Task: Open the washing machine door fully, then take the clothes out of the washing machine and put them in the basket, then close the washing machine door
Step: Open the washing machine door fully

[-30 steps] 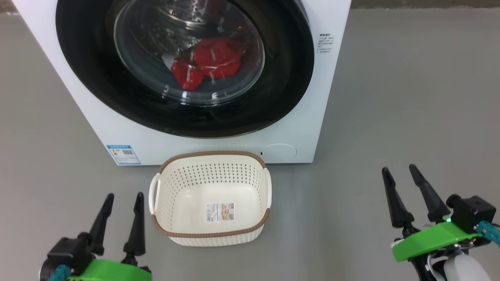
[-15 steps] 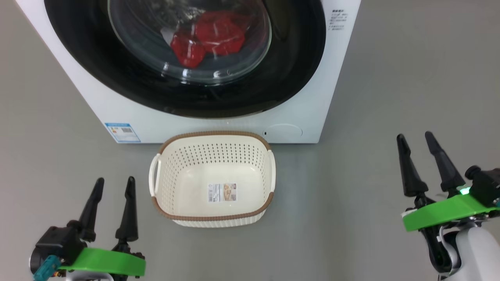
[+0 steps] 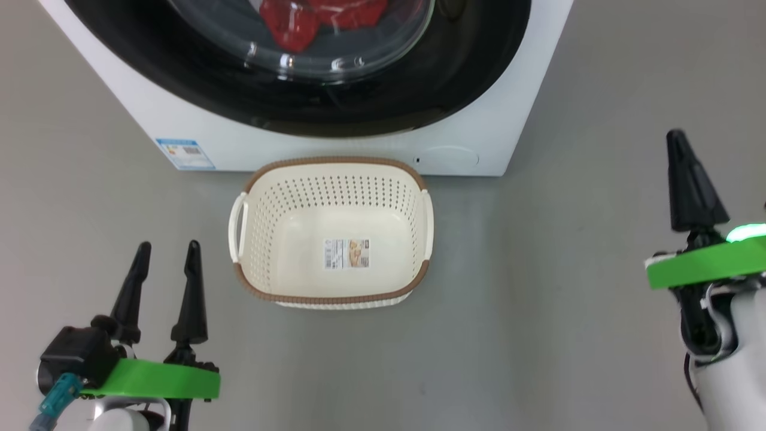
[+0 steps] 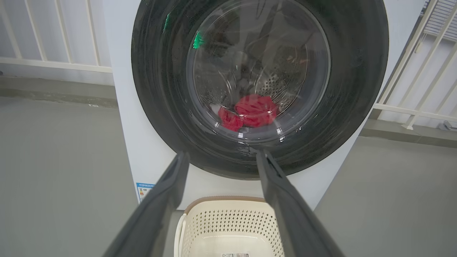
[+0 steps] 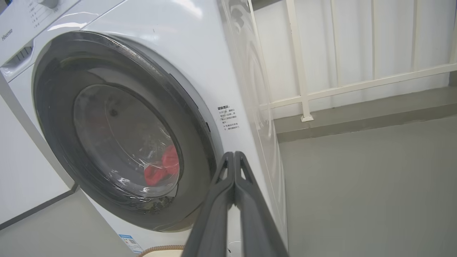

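The task is only beginning: the door [image 3: 467, 78] is sitting shut on the washer [image 3: 335, 146], the clothes [image 3: 293, 24] are lying inside behind it, and the basket [image 3: 335, 163] is waiting empty on the floor [image 3: 568, 239] just before the washer. The left hand [image 3: 168, 245] is hovering spread; the right hand [image 3: 677, 140] is hovering pressed together, gripping nothing.

washing machine [image 3: 359, 140]: white and boxy, it stood on the grey floor.
washing machine door [image 4: 160, 107]: glossy black ring round clear glass, shut flat against the front.
clothes [image 4: 255, 113]: red heap low in the drum, seen through the glass.
basket [image 3: 335, 163]: cream, perforated, brown-rimmed. It sat upright on the floor just before the machine.
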`<state>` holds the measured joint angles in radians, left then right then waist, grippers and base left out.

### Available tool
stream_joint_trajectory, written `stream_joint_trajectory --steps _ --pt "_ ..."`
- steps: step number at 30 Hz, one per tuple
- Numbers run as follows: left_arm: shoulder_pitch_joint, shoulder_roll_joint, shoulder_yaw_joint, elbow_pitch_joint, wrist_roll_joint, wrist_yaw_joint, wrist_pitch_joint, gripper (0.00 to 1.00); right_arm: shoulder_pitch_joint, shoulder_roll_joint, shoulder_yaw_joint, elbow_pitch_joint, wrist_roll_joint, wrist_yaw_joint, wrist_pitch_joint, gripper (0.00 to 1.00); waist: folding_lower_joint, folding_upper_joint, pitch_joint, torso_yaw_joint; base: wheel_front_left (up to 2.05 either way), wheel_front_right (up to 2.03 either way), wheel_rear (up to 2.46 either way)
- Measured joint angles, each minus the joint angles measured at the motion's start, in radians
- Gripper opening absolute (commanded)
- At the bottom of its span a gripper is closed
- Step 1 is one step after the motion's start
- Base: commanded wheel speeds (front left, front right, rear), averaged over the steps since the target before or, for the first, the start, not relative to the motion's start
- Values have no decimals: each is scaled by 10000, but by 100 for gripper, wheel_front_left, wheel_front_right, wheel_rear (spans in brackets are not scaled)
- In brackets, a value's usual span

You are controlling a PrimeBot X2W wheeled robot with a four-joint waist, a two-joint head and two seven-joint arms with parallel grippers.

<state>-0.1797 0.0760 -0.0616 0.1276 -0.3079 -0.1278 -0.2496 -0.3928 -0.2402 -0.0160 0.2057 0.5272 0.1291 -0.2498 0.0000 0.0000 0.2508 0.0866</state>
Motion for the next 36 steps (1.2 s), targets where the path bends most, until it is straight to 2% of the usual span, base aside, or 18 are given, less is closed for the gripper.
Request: stream_joint_trajectory --steps 4,10,13,19,32,36 --pt "-171 -25 2 -107 0 0 0 100 -499 -282 98 192 623 0 -2 0 0 0 333 101 0 0 0" --pt "-403 -71 -31 -236 0 0 0 100 -1323 -926 708 777 2336 0 -2 0 0 0 789 246 0 0 0" --pt "-570 -71 -59 -284 0 0 0 100 -1876 -1538 1331 1327 3256 0 -73 0 0 0 1025 349 0 0 0" --pt "-606 -71 -54 -347 0 0 0 100 -2745 -2132 2190 1919 4656 0 -12 0 0 0 1293 470 0 0 0" --pt "-965 -107 -84 -472 0 0 -2 100 -4709 -3074 3210 2220 7357 0 1246 0 0 0 1889 657 0 0 0" --pt "-973 -134 -81 -516 0 0 -2 100 -5210 -3175 3388 2199 8149 0 1720 0 0 0 2060 738 0 0 0"
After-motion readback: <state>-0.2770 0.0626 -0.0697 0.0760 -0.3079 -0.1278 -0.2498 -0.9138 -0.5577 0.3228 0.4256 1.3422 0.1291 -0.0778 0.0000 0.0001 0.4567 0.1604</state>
